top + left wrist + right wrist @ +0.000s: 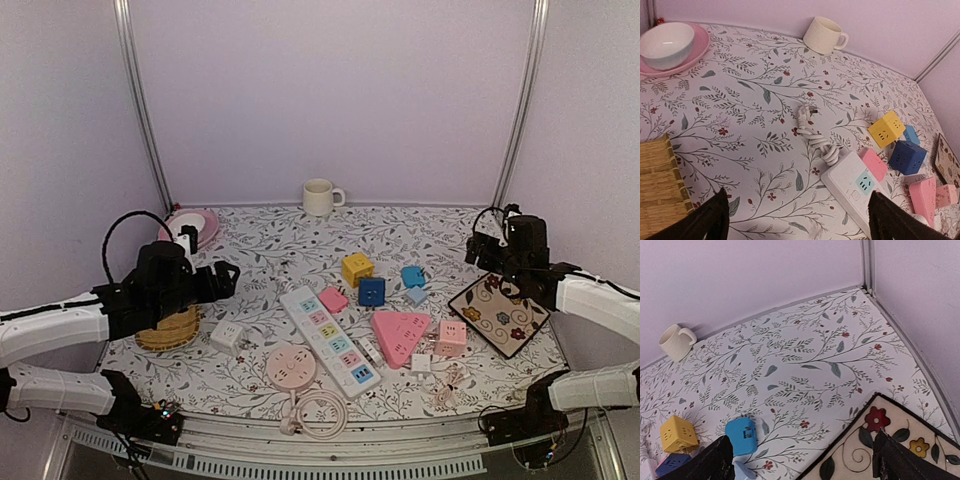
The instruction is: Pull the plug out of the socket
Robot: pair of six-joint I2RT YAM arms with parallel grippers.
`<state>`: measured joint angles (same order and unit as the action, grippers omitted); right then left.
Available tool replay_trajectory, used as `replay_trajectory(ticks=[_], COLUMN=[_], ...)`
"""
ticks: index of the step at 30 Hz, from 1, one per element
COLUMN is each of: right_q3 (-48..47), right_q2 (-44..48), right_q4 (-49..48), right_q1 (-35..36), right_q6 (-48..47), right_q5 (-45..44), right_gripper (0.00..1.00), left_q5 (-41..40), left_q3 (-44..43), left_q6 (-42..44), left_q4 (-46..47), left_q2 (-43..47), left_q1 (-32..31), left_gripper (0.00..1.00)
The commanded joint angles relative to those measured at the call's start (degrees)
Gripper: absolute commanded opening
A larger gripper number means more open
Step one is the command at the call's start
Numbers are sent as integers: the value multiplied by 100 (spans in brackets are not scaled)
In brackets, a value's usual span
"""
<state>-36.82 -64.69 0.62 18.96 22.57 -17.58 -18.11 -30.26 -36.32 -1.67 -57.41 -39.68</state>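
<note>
— Left gripper (797, 205)?
— Held wide open, nothing gripped; right gripper (802, 440) likewise.
— Plug (809, 109)?
— Seen lying loose on the table (740, 100), at the bundled cord's (817, 142) end; cord is joined to the strip's (855, 187) far end.

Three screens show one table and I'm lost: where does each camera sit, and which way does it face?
Top external: above and behind the arms, looking down over the floral table toward the back wall; both arms, the left claw and right claw show.
Left wrist: on the left arm, facing down at the white power strip; its two dark fingers frame the bottom.
Right wrist: on the right arm, facing the far right corner over the patterned tray; its dark fingers show too.
Shared: all three see the cream mug.
</note>
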Motion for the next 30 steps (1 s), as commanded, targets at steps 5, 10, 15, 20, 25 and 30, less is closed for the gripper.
replay_trajectory(ticks=[5,10,15,20,25,30], right_q3=[761,1413,2103,2351,2411,2423], right_q2=[102,-420,-841,-1108,-1170,-1366], right_q4=[-1539,-3402,-5208,-6015,-6358,-6753], right_q1=[-1346,-1583,-1585,-1580,-1574,-1574], right_q6=[-396,-626,-830,-1295,-1738,-2292], right_q5=[-375,-1109,-1269,-874,-49,847], right_gripper=[99,99,99,99,99,99], left_q5=[-1,-213,-281,-300,-272,-228], left_q3=[-102,47,287,445,506,612], left_q6=[72,71,191,419,620,1020], left_q4=[-260,-99,217,573,899,1333], left_q2=[-63,-367,-484,-440,-518,-535], left_q1=[820,1040,1200,1342,1463,1517], left_gripper=[97,97,97,97,97,97])
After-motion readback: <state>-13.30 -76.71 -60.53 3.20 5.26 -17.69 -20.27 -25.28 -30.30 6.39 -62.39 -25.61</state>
